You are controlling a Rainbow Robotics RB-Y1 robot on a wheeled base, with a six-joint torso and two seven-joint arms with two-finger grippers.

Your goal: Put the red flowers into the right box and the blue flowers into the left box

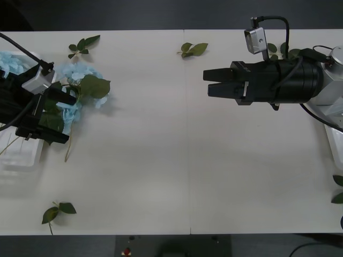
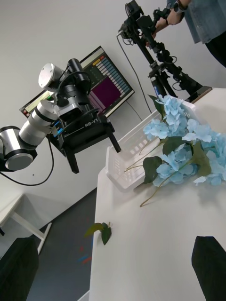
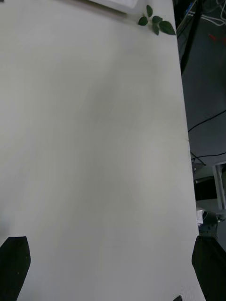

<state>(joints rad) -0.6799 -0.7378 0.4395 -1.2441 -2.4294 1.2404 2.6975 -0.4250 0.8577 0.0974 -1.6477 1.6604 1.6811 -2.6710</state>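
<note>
Both arms over the table [image 1: 161, 160], nothing held.

Left gripper [image 1: 63, 119] at the table's left side, fingers apart, just beside the blue flowers [image 1: 80, 88], which lie partly on the table next to the left box [image 1: 21, 158]; more blue blooms sit in the box's far end. Right gripper [image 1: 206, 83] hovers right of centre, pointing left; wrist view shows its fingers [image 2: 19, 273] wide apart. Loose leaf sprigs [image 1: 194, 50] lie scattered. Right box [image 1: 336, 147] just visible at the right edge.
</note>
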